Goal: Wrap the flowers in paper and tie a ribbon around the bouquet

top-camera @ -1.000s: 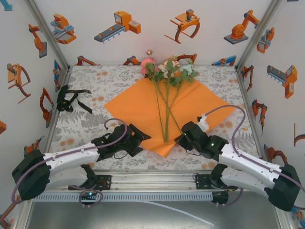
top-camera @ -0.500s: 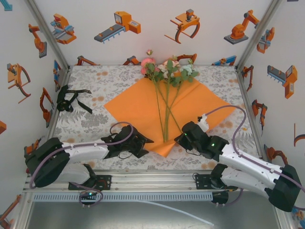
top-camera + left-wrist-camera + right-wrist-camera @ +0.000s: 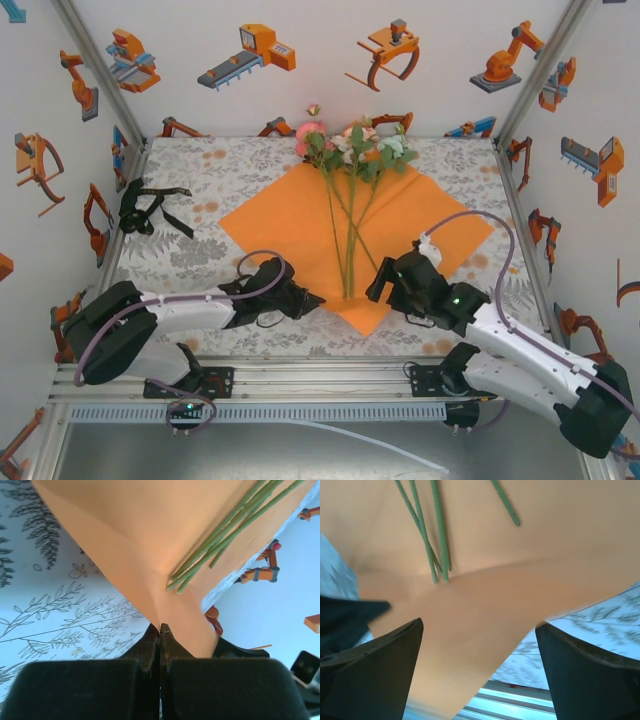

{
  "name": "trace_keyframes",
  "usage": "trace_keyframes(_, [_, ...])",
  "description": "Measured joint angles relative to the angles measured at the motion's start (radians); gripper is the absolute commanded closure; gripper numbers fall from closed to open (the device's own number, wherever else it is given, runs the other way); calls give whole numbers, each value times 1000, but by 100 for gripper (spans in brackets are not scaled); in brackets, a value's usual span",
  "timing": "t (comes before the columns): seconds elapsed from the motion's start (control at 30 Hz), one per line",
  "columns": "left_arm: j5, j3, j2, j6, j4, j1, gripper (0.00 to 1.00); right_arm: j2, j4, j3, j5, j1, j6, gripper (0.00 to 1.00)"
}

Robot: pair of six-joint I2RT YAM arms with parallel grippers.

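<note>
While the left gripper (image 3: 160, 628) is clamped shut on the paper (image 3: 125, 540) (the right gripper (image 3: 478, 630) gapes wide, empty), lift low and fold slowly — don't drag the flowers (image 3: 352, 148).

Left tool (image 3: 160, 628) pinched closed (right tool (image 3: 479, 626) gaping).

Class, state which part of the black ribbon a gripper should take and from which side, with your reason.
Probably the loose strand trailing from the ribbon heap towards the paper, approached from above on that side: it lies flat and free, while the wall crowds the heap.
</note>
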Motion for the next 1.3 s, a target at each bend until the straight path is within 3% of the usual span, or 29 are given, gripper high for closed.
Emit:
trace_keyframes(0.17, [5,15,5,5,0,31,100,-11,-9,55,-48,-2,-402,14])
trace_keyframes(0.4, [10,16,0,17,-17,70,100,-172,180,-34,-166,-2,-808,12])
trace_keyframes(0.5, [10,15,-21,26,-33,93,100,-221,213,-44,-266,-2,-942,17])
trace_keyframes(0.7, [7,15,-44,42,-50,115,100,-203,209,-43,-436,31,-1048,18])
trace_keyframes(0.93, [6,9,-45,43,-56,116,100,-124,306,-100,-418,124,-1071,21])
trace_keyframes(1.0, [6,5,-52,43,-61,116,100,-65,354,-131,-353,134,-1080,29])
trace_keyframes(1.03, [6,4,-56,43,-62,116,100,-40,368,-142,-329,136,-1086,38])
trace_keyframes(1.1, [3,2,-66,47,-64,117,100,15,386,-155,-282,136,-1103,71])
trace_keyframes(1.17, [-1,2,-77,66,-65,124,73,43,396,-155,-258,136,-1112,90])
trace_keyframes(1.27, [-30,5,-109,178,-82,140,38,37,405,-151,-256,136,-1127,100])
trace_keyframes(1.3, [-49,17,-128,253,-110,144,34,28,409,-147,-259,136,-1131,100])
